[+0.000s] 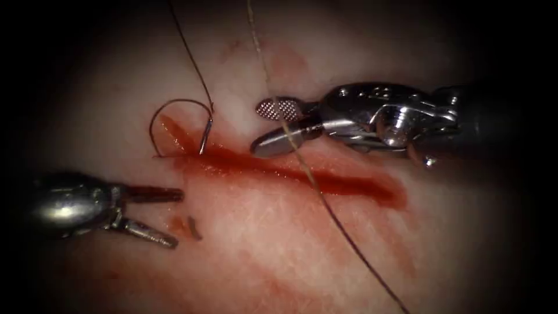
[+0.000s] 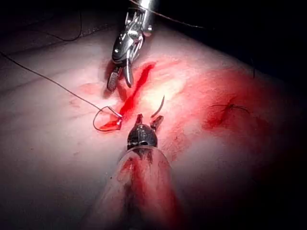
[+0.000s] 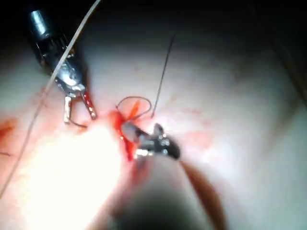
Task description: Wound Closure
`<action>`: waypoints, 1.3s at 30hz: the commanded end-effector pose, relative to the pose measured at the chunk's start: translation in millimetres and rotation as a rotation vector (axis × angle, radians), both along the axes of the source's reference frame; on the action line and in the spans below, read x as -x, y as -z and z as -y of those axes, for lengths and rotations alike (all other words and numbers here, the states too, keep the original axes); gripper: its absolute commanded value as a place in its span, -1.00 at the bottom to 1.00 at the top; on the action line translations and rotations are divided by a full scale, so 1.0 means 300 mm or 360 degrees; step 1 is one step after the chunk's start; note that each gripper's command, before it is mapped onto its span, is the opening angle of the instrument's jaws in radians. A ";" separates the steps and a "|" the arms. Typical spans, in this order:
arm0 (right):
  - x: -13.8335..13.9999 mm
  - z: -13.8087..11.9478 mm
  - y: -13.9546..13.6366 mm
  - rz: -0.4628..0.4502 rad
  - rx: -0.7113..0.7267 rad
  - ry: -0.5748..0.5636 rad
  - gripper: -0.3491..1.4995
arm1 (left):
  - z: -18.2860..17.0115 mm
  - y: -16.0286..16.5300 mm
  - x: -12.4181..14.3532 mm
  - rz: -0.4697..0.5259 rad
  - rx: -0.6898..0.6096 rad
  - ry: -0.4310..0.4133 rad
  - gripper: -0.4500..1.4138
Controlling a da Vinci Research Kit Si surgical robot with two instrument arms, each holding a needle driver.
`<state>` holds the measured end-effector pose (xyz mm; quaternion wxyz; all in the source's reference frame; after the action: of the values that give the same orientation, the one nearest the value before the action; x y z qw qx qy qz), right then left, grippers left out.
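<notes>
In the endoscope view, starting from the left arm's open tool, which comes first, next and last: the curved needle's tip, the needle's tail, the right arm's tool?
From the left tool, holding nothing:
1. Needle's tip, out of the tissue just right of its lower jaw.
2. Needle's tail, standing at the cut's left end, above the tool.
3. Right tool, open and holding nothing, farther right above the cut.
</notes>
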<state>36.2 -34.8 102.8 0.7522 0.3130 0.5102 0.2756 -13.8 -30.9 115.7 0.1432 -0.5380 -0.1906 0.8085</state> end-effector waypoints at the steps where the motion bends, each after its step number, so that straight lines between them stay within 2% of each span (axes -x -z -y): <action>1: -0.0029 0.0010 -0.0019 -0.0002 0.0003 0.0001 0.22 | 0.002 -0.002 0.0030 0.0007 0.0008 0.0012 0.10; 7: -0.0030 0.0006 -0.0024 0.0000 0.0004 -0.0002 0.22 | 0.010 -0.005 0.0117 0.0040 -0.0005 -0.0050 0.10; 11: -0.0026 0.0003 -0.0026 0.0000 0.0004 -0.0002 0.22 | 0.012 -0.007 0.0137 0.0046 0.0000 -0.0063 0.10; 16: -0.0025 0.0001 -0.0028 0.0001 0.0004 -0.0002 0.20 | 0.011 -0.008 0.0120 0.0048 -0.0019 -0.0067 0.03; 19: -0.0027 0.0001 -0.0028 0.0001 0.0004 -0.0002 0.18 | 0.009 -0.007 0.0090 0.0004 -0.0113 0.0002 -0.23; 23: -0.0031 0.0001 -0.0029 0.0001 0.0004 -0.0004 0.18 | 0.006 -0.007 0.0067 -0.0048 -0.0125 0.0087 -0.23; 28: -0.0031 0.0002 -0.0029 0.0001 0.0005 -0.0004 0.18 | 0.007 -0.007 0.0076 -0.0146 -0.0113 0.0079 -0.23; 39: -0.0037 0.0002 -0.0029 0.0002 0.0005 -0.0005 0.18 | 0.009 -0.007 0.0097 -0.0204 -0.0113 0.0037 -0.32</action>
<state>36.6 -34.9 103.3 0.7529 0.3108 0.5097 0.2771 -16.2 -33.2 117.4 0.1830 -0.4789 -0.2027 0.8343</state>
